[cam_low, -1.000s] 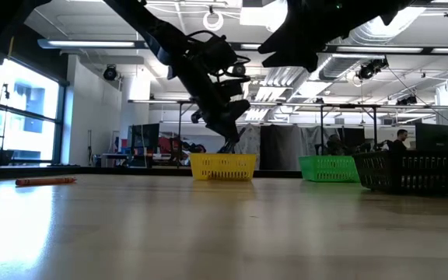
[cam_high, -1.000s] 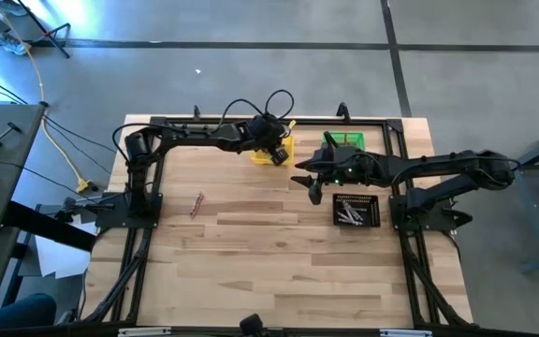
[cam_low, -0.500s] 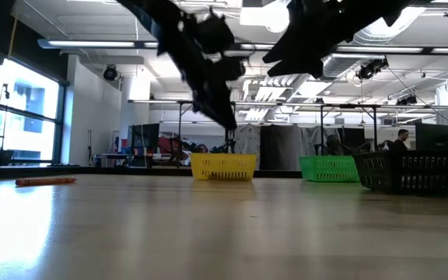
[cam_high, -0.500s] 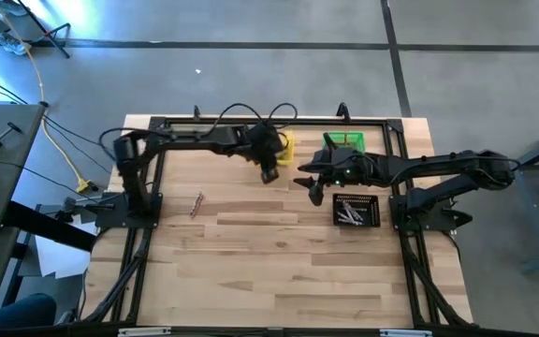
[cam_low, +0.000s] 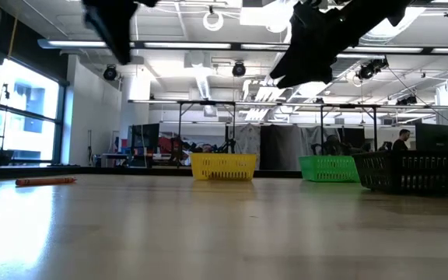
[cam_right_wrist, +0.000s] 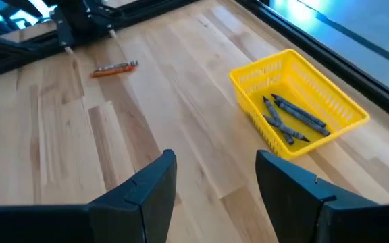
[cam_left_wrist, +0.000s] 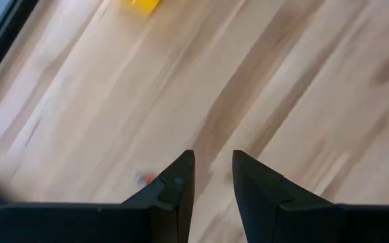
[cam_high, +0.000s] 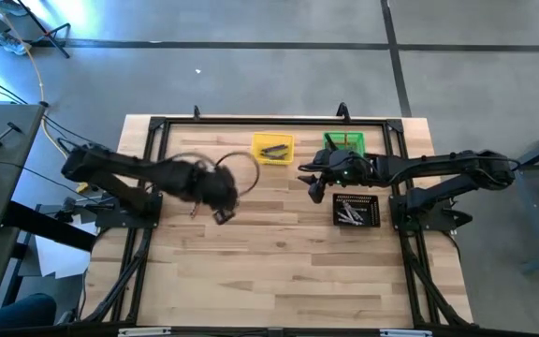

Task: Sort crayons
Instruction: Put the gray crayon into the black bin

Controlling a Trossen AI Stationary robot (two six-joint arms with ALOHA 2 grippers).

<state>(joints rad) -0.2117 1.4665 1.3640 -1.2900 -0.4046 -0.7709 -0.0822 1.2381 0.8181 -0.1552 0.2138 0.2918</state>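
Crayons (cam_right_wrist: 290, 116), grey-blue, lie in the yellow bin (cam_high: 272, 148) at the far edge of the tabletop (cam_high: 279, 271); the right wrist view shows several of them side by side on its floor. Pale ones (cam_high: 350, 212) rest in the black tray (cam_high: 356, 209), which sits on the near side of the green bin (cam_high: 345, 142), itself just beside the yellow bin. One orange crayon (cam_high: 196, 204) and a grey one lie side by side on the bare wood, well apart from the yellow bin on the left arm's side.

The left hand (cam_high: 221, 213) hangs above the tabletop close to that orange crayon, its fingers (cam_left_wrist: 174, 185) parted by a narrow gap and gripping nothing. The right hand (cam_high: 315, 190) hovers between the yellow bin and the black tray, fingers (cam_right_wrist: 147, 185) half open and empty.
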